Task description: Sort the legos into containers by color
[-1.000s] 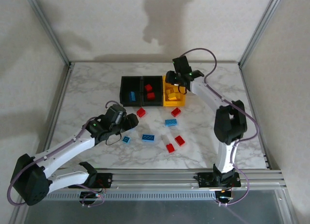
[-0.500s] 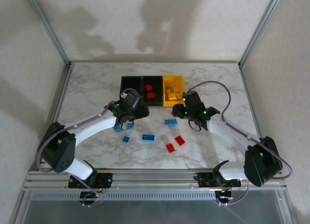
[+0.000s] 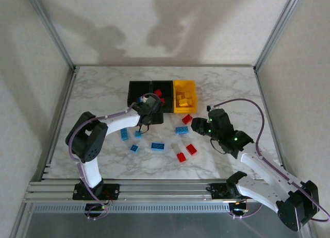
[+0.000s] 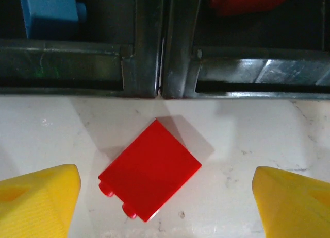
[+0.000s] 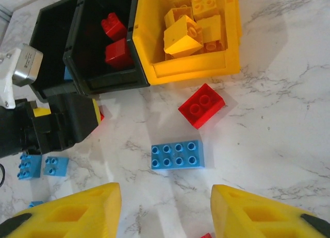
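i see my left gripper (image 4: 167, 199) released, a red lego (image 4: 149, 176) loose between its fingers (image 4: 38, 204), black bins (image 4: 144, 68) just ahead; right gripper (image 5: 165, 212) parted, empty.

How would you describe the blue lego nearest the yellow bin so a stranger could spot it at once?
Find the yellow bin at the right end of the container row. Just in front of it lies a red lego, then the blue lego, nearer the arms. It shows eight studs in two rows, and every other loose blue lego lies farther left.
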